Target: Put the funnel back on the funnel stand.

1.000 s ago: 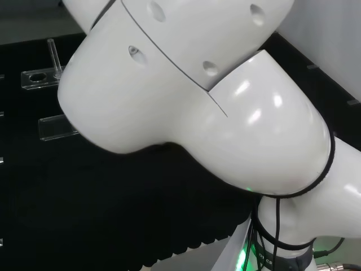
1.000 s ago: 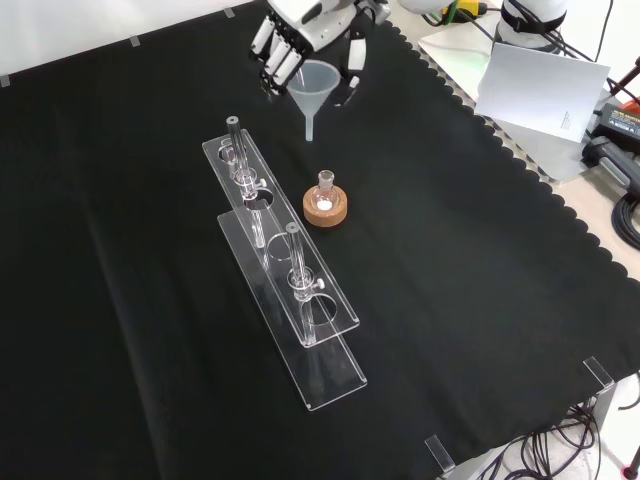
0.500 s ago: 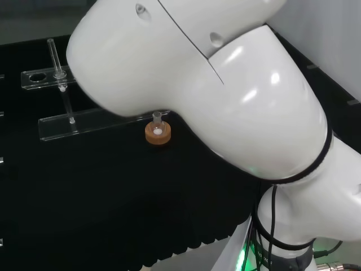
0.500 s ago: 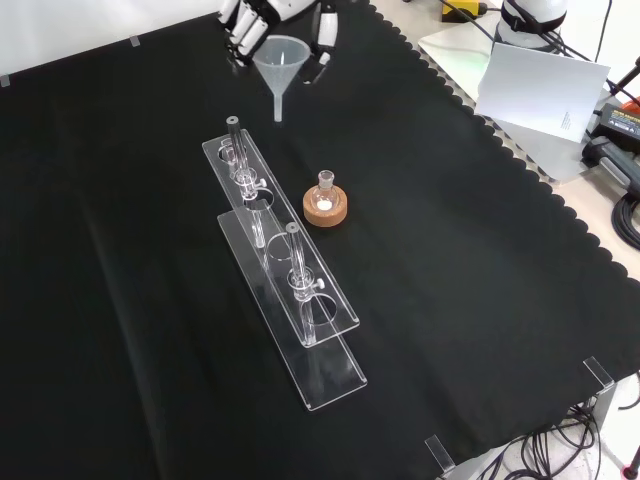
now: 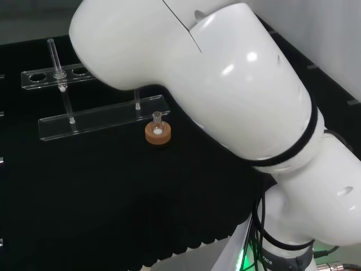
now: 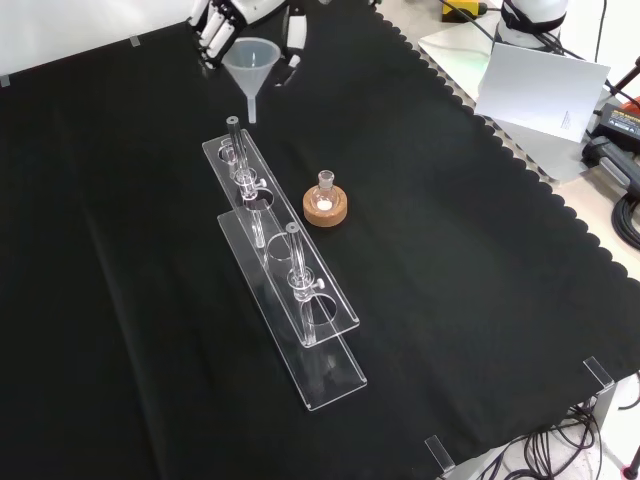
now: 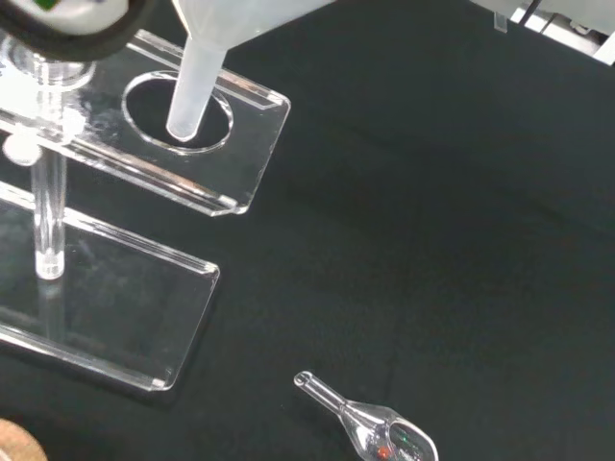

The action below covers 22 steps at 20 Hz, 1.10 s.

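At the tabletop's far edge in the front view, the hand (image 6: 222,14) holds the funnel (image 6: 248,62) between curled fingers and thumb, spout down over the funnel stand (image 6: 285,262)'s far end hole. A small flask on a cork ring (image 6: 325,208) stands just beside the stand's middle.

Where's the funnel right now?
In the front view the funnel hangs in the hand near the top edge, just above the far end of the funnel stand. In the wrist view its stem points at the stand's end hole.
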Each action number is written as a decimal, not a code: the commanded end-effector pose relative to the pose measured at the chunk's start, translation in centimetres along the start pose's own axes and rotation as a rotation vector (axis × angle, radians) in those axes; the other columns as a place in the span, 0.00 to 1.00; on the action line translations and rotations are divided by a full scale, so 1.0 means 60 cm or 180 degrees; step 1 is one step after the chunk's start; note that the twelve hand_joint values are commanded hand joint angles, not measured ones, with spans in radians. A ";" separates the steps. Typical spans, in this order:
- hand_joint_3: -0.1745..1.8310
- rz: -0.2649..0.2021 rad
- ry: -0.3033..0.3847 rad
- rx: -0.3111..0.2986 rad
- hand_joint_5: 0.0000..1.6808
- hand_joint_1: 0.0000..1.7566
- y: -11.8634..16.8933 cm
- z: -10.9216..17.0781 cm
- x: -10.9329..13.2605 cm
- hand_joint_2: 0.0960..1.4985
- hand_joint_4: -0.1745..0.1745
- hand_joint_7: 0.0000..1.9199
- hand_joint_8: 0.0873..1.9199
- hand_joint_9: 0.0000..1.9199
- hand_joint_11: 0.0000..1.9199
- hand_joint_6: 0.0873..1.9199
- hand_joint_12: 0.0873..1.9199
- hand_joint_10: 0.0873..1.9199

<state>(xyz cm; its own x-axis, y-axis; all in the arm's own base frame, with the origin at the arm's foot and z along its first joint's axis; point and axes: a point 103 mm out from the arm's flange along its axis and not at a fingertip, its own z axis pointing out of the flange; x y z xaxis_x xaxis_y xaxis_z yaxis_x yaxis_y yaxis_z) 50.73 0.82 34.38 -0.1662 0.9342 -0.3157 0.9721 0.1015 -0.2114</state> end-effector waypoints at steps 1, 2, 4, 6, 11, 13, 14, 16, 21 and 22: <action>0.39 -0.0126 0.0080 0.0029 0.49 0.46 0.061 0.008 0.001 0.47 0.50 0.44 0.34 0.59 0.36 0.38 0.62 0.15; 0.39 -0.0138 0.0068 0.0033 0.49 0.46 0.066 0.009 0.003 0.47 0.50 0.44 0.34 0.59 0.36 0.38 0.62 0.16; 0.39 -0.0150 0.0051 0.0039 0.49 0.46 0.075 0.011 0.007 0.47 0.50 0.44 0.34 0.59 0.36 0.38 0.62 0.16; 0.39 -0.0149 0.0033 0.0043 0.49 0.46 0.083 0.011 0.012 0.47 0.50 0.44 0.34 0.59 0.36 0.38 0.62 0.16; 0.39 -0.0166 0.0026 0.0095 0.49 0.46 0.100 0.020 0.021 0.47 0.50 0.44 0.34 0.59 0.35 0.38 0.62 0.16; 0.39 -0.0173 0.0021 0.0121 0.49 0.46 0.105 0.027 0.023 0.47 0.51 0.44 0.34 0.59 0.35 0.38 0.62 0.16; 0.39 -0.0176 0.0014 0.0130 0.49 0.46 0.108 0.030 0.025 0.47 0.51 0.44 0.34 0.59 0.35 0.38 0.62 0.16; 0.39 -0.0166 0.0003 0.0134 0.49 0.46 0.111 0.034 0.024 0.47 0.51 0.44 0.34 0.59 0.35 0.38 0.63 0.16; 0.39 -0.0171 0.0010 0.0187 0.49 0.46 0.116 0.050 0.021 0.47 0.51 0.44 0.34 0.59 0.35 0.38 0.63 0.16; 0.39 -0.0173 0.0009 0.0198 0.49 0.46 0.117 0.053 0.021 0.47 0.51 0.44 0.34 0.59 0.35 0.38 0.63 0.16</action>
<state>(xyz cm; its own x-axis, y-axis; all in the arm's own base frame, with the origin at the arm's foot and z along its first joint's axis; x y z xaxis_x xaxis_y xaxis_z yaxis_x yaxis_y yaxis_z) 56.70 1.81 30.33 -0.2157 0.9294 -0.2995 0.9527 0.1330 -0.2734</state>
